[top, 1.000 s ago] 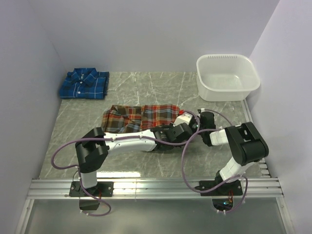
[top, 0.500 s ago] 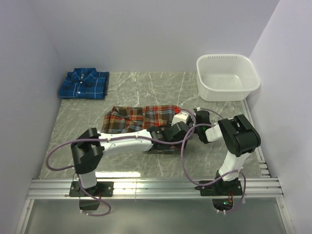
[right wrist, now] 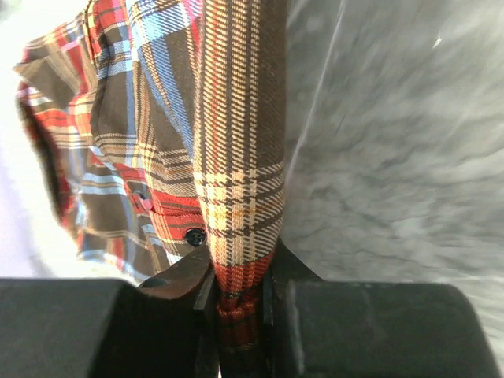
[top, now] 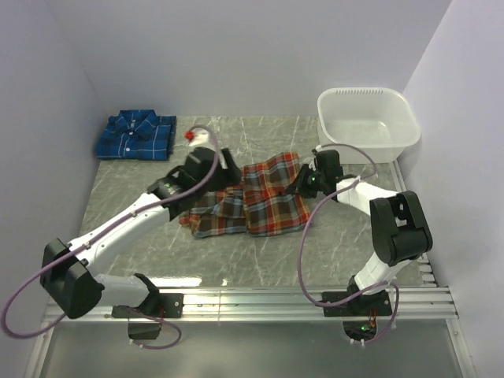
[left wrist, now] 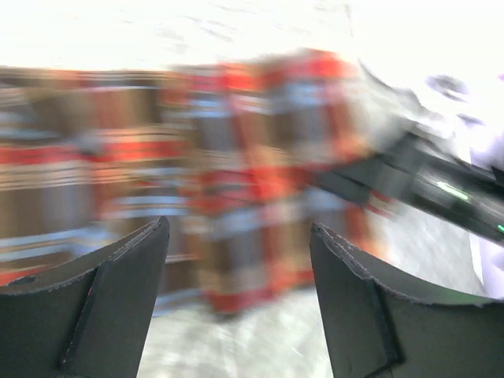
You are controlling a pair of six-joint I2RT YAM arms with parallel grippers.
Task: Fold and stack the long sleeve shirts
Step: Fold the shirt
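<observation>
Right gripper (right wrist: 240, 293): jaws pressed onto a fold of the red-orange plaid shirt (top: 272, 197), the cloth bunched into a narrow band between the pads. A dark button (right wrist: 195, 235) sits just left of the pinch. Left gripper (left wrist: 240, 236): fingers spread wide with nothing between them, hanging over the same shirt, which is motion-blurred in the wrist view; it does not touch the cloth. From above, the red-orange shirt lies rumpled mid-table, its right edge at the right gripper and the left gripper near its upper left corner. Blue plaid shirt (top: 135, 135): folded, collar showing, in the far left corner, well apart from the red-orange one. White plastic tub (top: 346, 148) in the far right corner. Surface: grey marbled tabletop (top: 236, 256), with an aluminium rail (top: 252, 303) along the near edge carrying both arm bases. Plain pale walls (top: 236, 55) on three sides.
</observation>
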